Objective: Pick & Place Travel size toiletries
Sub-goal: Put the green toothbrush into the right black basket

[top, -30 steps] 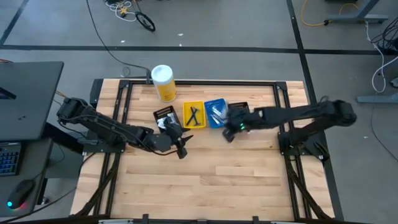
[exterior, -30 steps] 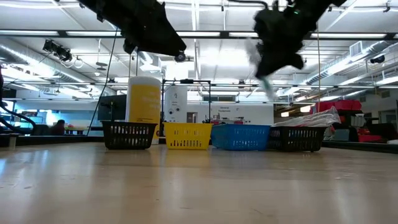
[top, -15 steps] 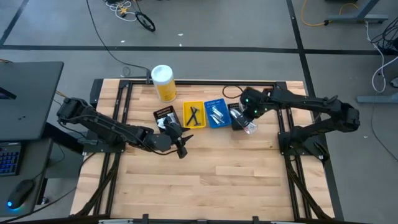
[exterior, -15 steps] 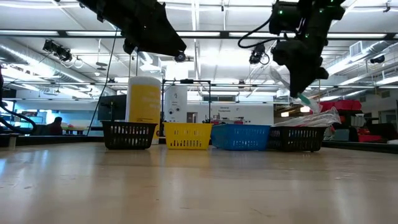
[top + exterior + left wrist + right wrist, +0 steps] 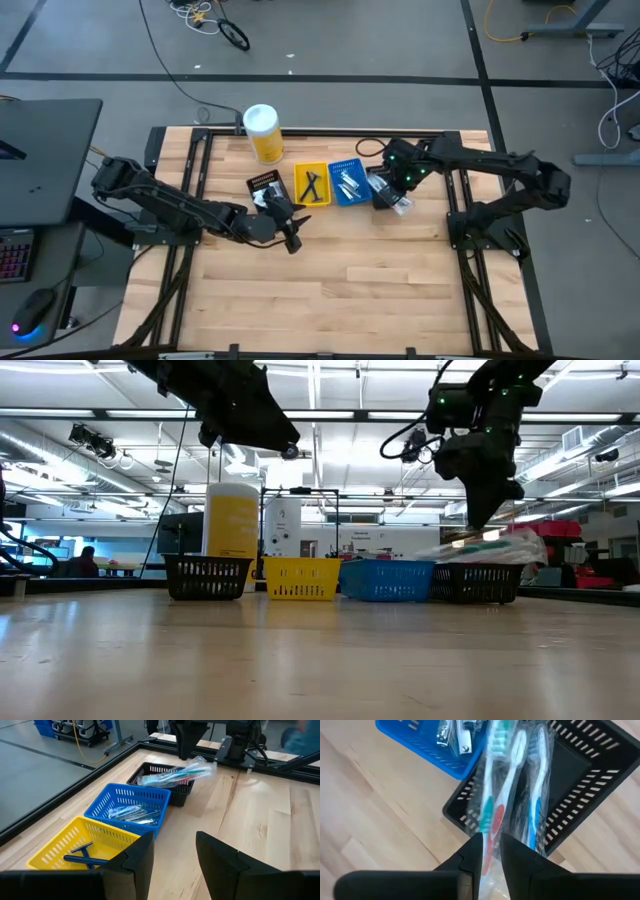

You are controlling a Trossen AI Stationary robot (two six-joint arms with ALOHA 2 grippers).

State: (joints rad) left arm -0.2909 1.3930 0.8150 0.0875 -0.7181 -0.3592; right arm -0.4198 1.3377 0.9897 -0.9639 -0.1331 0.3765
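Observation:
Several toothbrushes in clear wrappers [image 5: 492,795] lie across the rim of the right-hand black bin [image 5: 383,180], also seen as a pile of wrappers [image 5: 490,550]. My right gripper [image 5: 491,855] points down just above their near ends. Its fingers stand slightly apart, with the red-and-teal handle showing in the gap. My left gripper [image 5: 175,860] hangs open and empty above the table [image 5: 292,240], left of the middle. The blue bin [image 5: 127,807] holds small shiny items. The yellow bin [image 5: 75,845] holds dark-handled razors [image 5: 82,855]. My right gripper's fingers [image 5: 472,855] stand on either side of a wrapped toothbrush's handle end [image 5: 490,837], coming from above. Whether they touch it I cannot tell. The wrapped toothbrush lies nearly level across the black bin's rim [image 5: 465,817].
A second black bin [image 5: 265,183] stands left of the yellow one. The large yellow canister with a white lid [image 5: 263,133] is at the far edge. The near half of the wooden table [image 5: 330,290] is bare. Black frame rails run along both sides.
My right arm has swung toward the table's far edge, and its gripper has tipped to point down over the right-hand black bin. The wrapped toothbrush that hung slanting below it now lies across that bin with the others.

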